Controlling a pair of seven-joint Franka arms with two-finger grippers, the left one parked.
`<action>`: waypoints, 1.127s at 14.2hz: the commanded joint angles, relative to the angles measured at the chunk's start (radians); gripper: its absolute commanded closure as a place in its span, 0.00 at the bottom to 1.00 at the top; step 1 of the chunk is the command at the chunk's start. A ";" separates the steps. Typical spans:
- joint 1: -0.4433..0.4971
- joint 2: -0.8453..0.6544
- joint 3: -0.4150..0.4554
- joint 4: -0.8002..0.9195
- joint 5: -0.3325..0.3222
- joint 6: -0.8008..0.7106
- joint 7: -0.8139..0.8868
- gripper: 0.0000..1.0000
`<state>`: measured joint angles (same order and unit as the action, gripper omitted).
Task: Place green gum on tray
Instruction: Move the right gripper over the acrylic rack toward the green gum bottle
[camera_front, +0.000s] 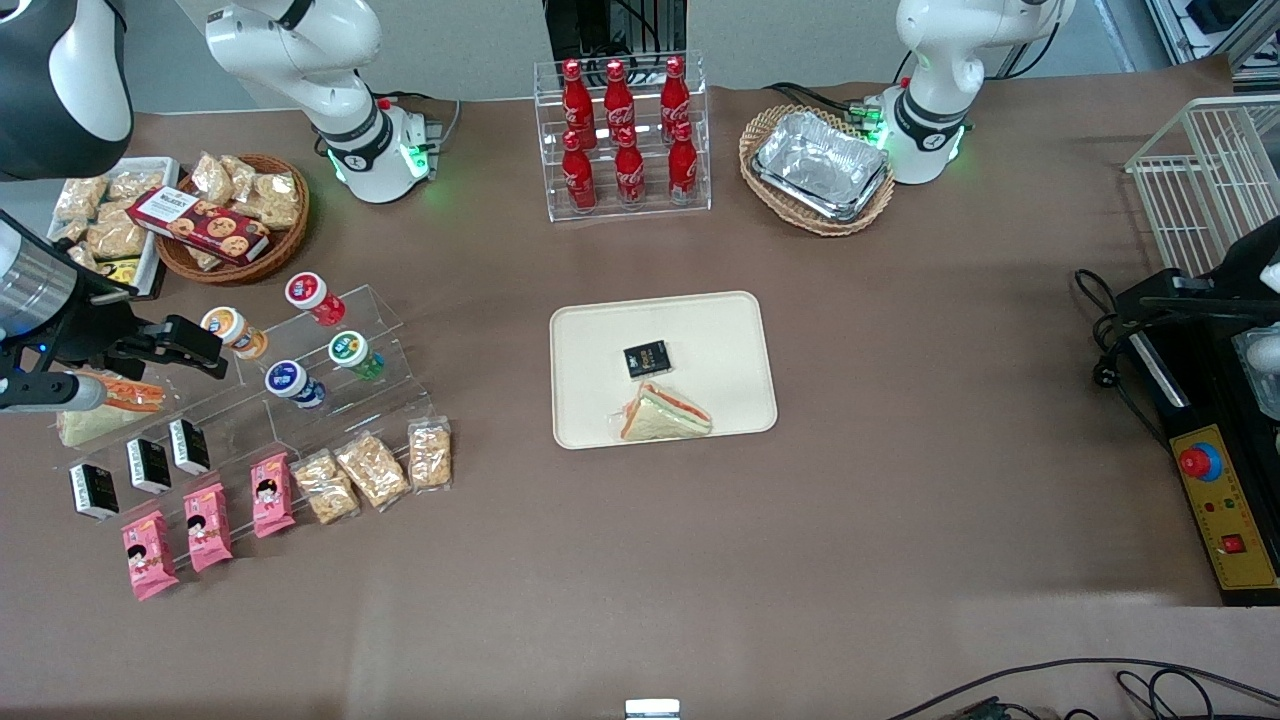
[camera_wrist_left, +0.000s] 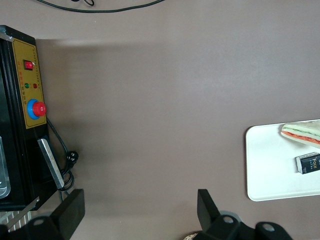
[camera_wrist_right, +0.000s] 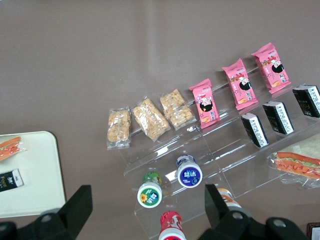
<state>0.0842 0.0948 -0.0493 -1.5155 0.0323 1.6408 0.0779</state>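
The green gum is a small green canister with a white lid, lying on a clear stepped stand. It also shows in the right wrist view. The cream-beige tray lies mid-table and holds a wrapped sandwich and a small black packet. The tray also shows in the right wrist view and the left wrist view. My right gripper is open and empty, above the stand near the orange canister, sideways of the green gum. In its own view the gum lies between the spread fingers, well below them.
On the stand are a blue canister, a red canister and an orange canister, with snack packs on the lower steps. A cola bottle rack and a basket of foil trays stand farther from the camera.
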 joint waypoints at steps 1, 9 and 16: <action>-0.003 0.000 0.000 0.014 0.014 0.002 0.007 0.00; 0.020 -0.020 0.008 -0.031 -0.028 -0.055 -0.064 0.00; 0.046 -0.206 0.011 -0.415 -0.028 0.198 -0.064 0.00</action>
<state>0.1107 0.0391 -0.0388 -1.6782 0.0181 1.6829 0.0246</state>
